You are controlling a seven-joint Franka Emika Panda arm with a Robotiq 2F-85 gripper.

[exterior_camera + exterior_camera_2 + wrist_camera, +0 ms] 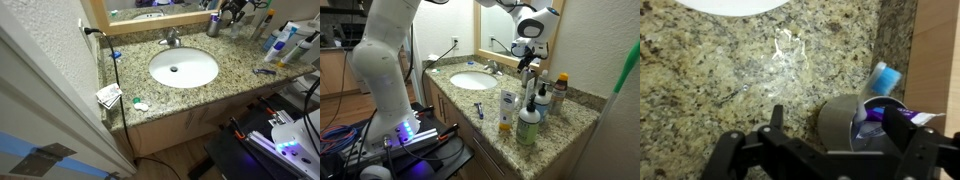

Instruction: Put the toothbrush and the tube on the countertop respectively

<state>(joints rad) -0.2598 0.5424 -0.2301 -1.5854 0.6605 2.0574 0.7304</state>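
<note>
Speckled beige-brown granite countertop (700,70) carries an oval white sink (183,68), with a cylindrical metal cup (840,125) standing at the back edge beside the wooden mirror frame (935,60).

Risk: the cup is loose and narrow. A descending finger that meets its rim would probably tip it or push it against the frame. A wide closure could also take both items at once, whereas the task appears to call for the brush first.

The Robotiq gripper (835,135) hangs above the cup, fingers spread apart and holding nothing. The thin light-blue toothbrush (885,77) stands in the cup, head up, leaning toward the frame, below and just off the gripper's centre line, nearer one finger. The small white tube (876,112), apparently purple-marked, sits in the same cup; its outline is blurred.
</note>
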